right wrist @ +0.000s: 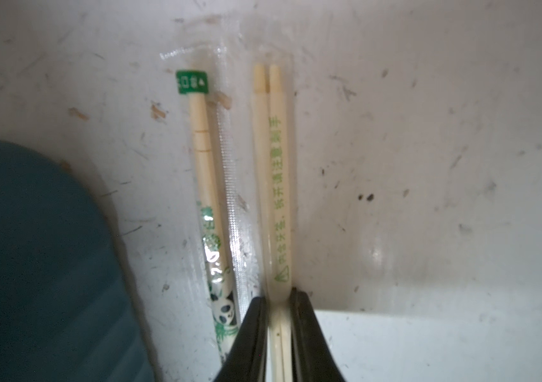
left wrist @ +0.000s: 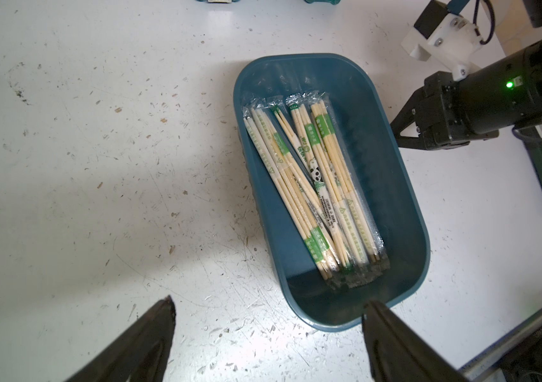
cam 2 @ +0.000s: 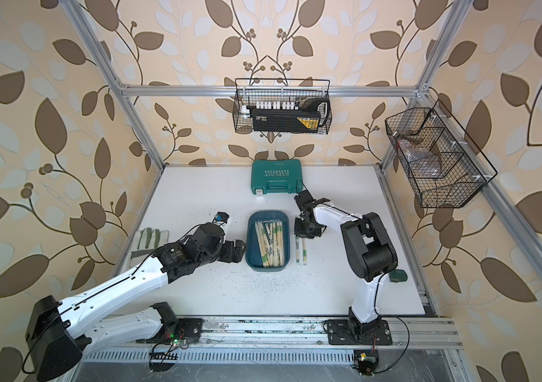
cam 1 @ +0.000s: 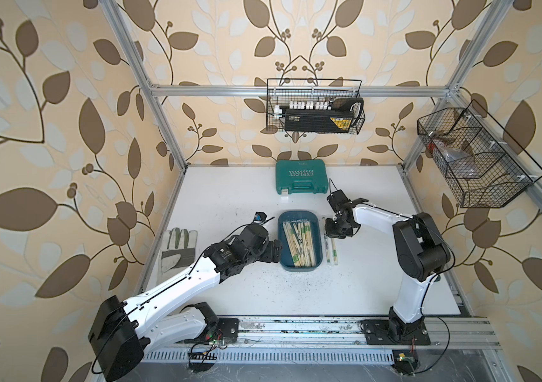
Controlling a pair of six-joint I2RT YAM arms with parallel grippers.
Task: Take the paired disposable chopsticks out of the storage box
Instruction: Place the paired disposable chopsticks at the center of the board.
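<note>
The right gripper (right wrist: 279, 294) pinches one clear-wrapped pale wooden chopstick pair (right wrist: 274, 165) on the white table (right wrist: 428, 132), beside the shallow teal plastic tray (left wrist: 382, 158) (a second pair (right wrist: 207, 165) lies alongside). More pairs (left wrist: 309, 185) lie in the tray; the left gripper (left wrist: 269, 301) gapes wide, empty.

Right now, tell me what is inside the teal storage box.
Inside the storage box lies a loose heap of wrapped paired disposable chopsticks, lengthwise and overlapping. Bare floor shows beside them. The top pairs cover the lower ones, so the count is hidden.
</note>
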